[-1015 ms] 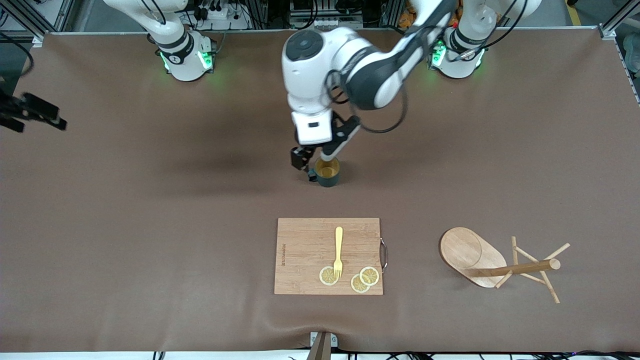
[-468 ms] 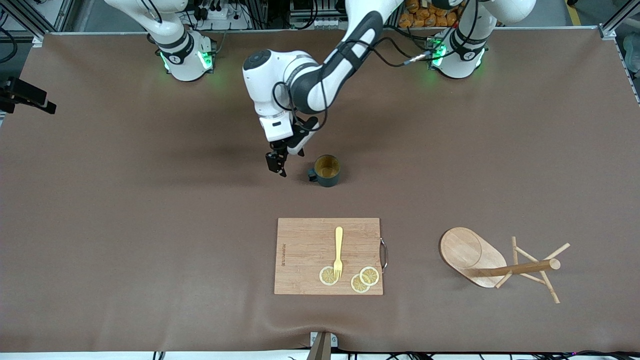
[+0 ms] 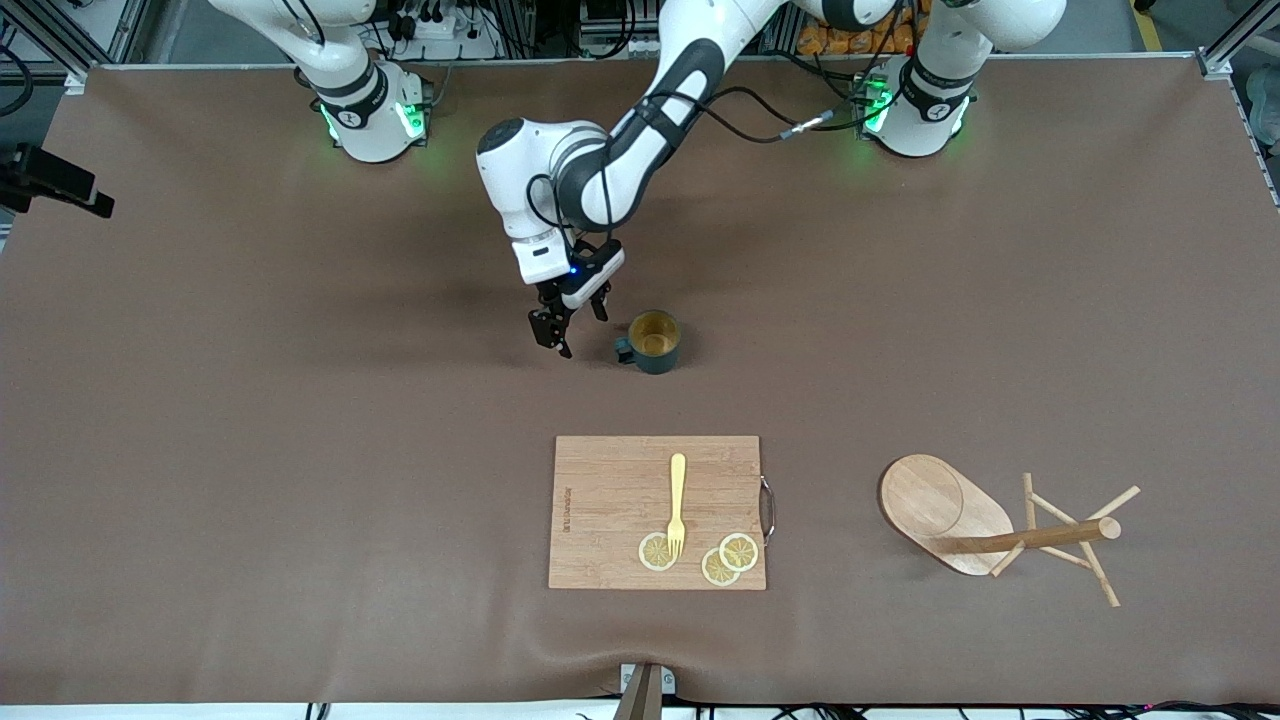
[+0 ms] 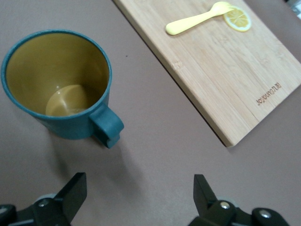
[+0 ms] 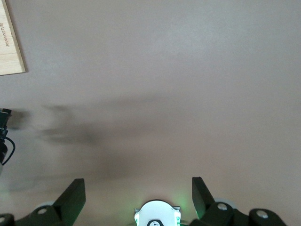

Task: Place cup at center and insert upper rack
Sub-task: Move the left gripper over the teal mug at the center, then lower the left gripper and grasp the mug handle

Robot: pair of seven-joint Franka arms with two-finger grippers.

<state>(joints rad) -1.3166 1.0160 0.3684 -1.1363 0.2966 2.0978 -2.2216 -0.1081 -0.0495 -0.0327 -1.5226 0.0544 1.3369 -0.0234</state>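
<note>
The dark teal cup [image 3: 655, 342] with a yellowish inside stands upright on the brown table near its middle, handle toward the right arm's end. It also shows in the left wrist view [image 4: 56, 84]. My left gripper [image 3: 575, 326] is open and empty, low over the table just beside the cup's handle, apart from it [image 4: 138, 188]. The wooden mug tree [image 3: 1000, 525] stands upright toward the left arm's end, nearer the front camera. My right gripper [image 3: 60, 185] waits high at the right arm's end, open and empty [image 5: 138, 188].
A wooden cutting board [image 3: 657, 512] lies nearer the front camera than the cup, with a yellow fork [image 3: 677, 503] and lemon slices [image 3: 700, 555] on it. Its edge shows in the left wrist view [image 4: 225, 70] and the right wrist view [image 5: 9, 42].
My left gripper was high above the cup; it has come down and moved off toward the right arm's end. The cup stays standing. The right gripper shifted slightly.
</note>
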